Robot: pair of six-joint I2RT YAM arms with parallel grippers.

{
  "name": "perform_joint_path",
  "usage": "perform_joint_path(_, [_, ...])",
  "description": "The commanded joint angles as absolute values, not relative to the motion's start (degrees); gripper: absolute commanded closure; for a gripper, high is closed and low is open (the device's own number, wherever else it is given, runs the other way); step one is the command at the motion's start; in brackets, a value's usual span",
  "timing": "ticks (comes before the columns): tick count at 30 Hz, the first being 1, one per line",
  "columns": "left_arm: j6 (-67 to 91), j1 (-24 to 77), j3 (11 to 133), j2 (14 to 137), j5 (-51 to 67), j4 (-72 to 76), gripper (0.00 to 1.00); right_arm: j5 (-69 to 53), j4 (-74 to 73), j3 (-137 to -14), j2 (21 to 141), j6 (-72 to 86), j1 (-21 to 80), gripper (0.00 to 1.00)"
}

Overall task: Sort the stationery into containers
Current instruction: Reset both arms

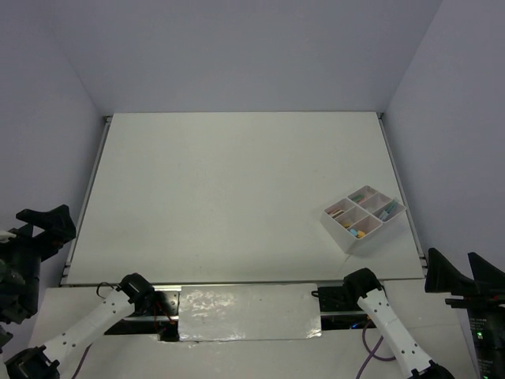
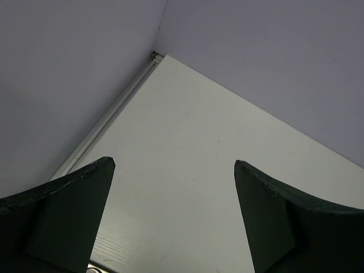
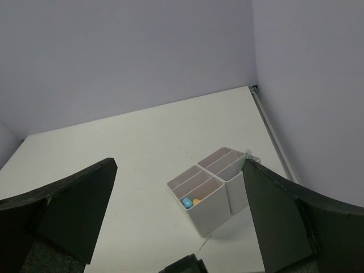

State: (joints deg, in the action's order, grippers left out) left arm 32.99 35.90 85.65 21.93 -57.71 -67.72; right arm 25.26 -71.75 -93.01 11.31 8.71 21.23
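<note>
A white divided tray [image 1: 341, 236] stands on the table's right side, near the right edge. Stationery lies inside it: pink pieces [image 1: 339, 212], green and blue markers [image 1: 387, 209], and an orange and a blue piece [image 1: 357, 233]. In the right wrist view the tray [image 3: 213, 213] sits ahead with a blue end [image 3: 186, 201] and an orange end [image 3: 196, 201] showing in its near compartment. My right gripper [image 1: 454, 257] [image 3: 180, 161] hangs open off the table's near right corner. My left gripper [image 1: 43, 213] [image 2: 174, 161] is open beyond the left edge, facing the bare table.
Pale walls close in the white table [image 1: 237, 189] at the back and on both sides, with a metal rail [image 2: 114, 111] along its left edge. A shiny plate [image 1: 248, 312] lies between the two arm bases at the near edge.
</note>
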Motion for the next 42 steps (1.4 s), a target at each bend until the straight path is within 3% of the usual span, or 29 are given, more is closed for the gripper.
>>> perform_joint_path(1, [32.0, 35.7, 83.9, 24.7, -58.0, -67.1, 0.01, 25.9, -70.2, -92.8, 11.9, 9.0, 23.4, 0.0])
perform_joint_path(15, [31.6, 35.8, 72.5, 30.8, -50.5, -57.0, 0.01, 27.8, -66.8, -80.4, 19.4, 10.5, 23.6, 0.0])
perform_joint_path(42, [30.2, 35.8, 70.6, 32.6, -55.3, -53.8, 0.01, 31.0, -62.4, -80.3, 17.5, 9.4, 24.2, 0.0])
